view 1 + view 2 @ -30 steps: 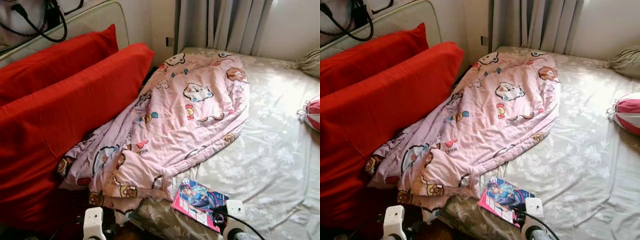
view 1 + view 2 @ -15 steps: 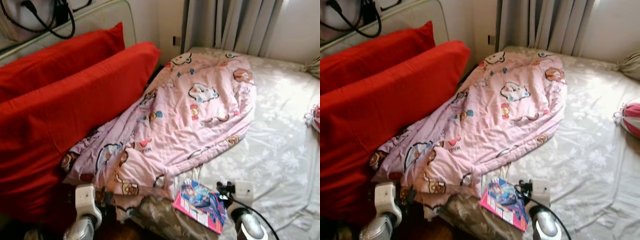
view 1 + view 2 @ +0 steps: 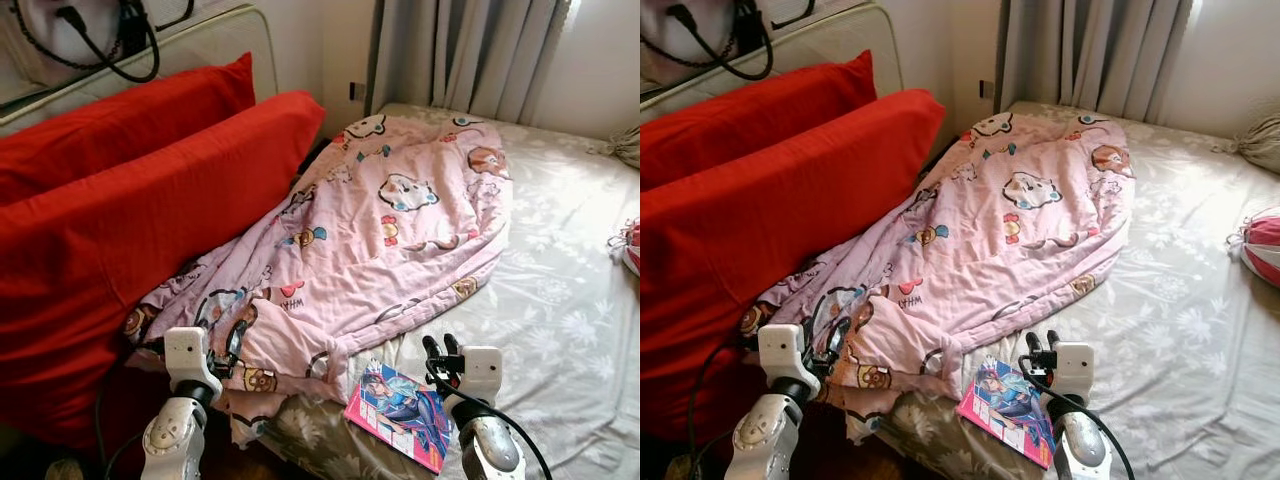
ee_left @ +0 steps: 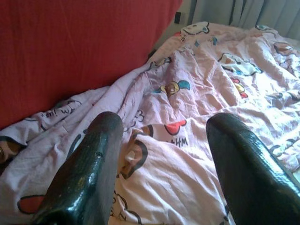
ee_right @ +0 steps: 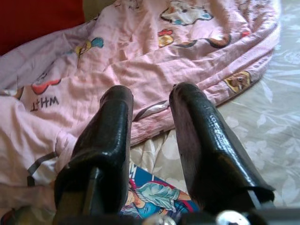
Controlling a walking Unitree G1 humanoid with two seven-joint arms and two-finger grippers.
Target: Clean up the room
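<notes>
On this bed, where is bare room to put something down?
The floral sheet is bare between the pink blanket and the striped bundle at the right edge. It is crowded on the left: blanket against the red cushions, and the comic book at the near edge.

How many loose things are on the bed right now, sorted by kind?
Red pillows: 2
Pink blanket: 1
Book: 1
Red and white striped bag, at the right edge: 1
Beige cloth bundle, far right corner: 1
Total: 6
</notes>
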